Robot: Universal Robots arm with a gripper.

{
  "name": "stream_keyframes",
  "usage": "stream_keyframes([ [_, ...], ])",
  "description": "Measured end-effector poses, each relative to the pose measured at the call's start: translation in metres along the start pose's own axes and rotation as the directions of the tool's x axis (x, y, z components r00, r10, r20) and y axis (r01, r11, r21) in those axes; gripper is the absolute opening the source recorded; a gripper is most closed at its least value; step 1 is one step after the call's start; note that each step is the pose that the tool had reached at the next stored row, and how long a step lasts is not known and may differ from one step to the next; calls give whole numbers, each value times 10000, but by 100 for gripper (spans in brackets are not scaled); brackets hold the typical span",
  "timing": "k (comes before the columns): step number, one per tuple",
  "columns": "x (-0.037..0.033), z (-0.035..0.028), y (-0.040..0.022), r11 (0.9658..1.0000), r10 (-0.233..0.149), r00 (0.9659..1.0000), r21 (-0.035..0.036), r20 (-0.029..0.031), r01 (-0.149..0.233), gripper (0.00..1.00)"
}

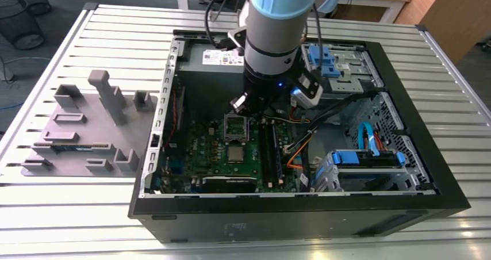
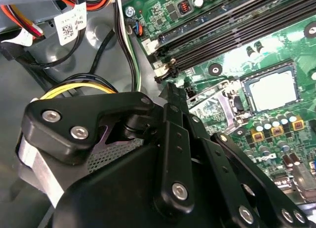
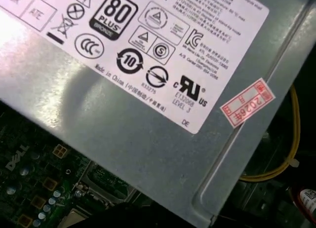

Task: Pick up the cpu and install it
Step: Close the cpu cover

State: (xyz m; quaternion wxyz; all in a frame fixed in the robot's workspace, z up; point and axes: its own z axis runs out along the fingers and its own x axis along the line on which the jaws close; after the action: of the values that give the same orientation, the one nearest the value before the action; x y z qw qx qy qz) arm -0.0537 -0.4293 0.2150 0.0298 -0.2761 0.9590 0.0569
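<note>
Black open computer case [image 1: 307, 217]: near wall foremost, on slatted metal desk [image 1: 69, 214]. Grey plastic fixture block [image 1: 84, 127]: outside the case, exterior view's left. Small silvery square cpu [image 1: 234, 153]: flat on green motherboard [image 1: 195, 156], unheld. Black hand [image 1: 259, 104]: raised; cpu lies nearward, slightly to its left in the exterior view. Grip is shut, empty.

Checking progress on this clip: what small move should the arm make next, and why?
Probably ease the gripper across the board toward the cpu. In the exterior view it hangs over the motherboard on the side near the grey power supply, short of the silvery chip.
</note>
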Motion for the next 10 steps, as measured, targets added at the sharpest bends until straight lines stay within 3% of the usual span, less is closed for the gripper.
stream_keyframes([
  [10, -27, 70, 47, 10000, 0, 10000, -1, 1, 0, 11],
])
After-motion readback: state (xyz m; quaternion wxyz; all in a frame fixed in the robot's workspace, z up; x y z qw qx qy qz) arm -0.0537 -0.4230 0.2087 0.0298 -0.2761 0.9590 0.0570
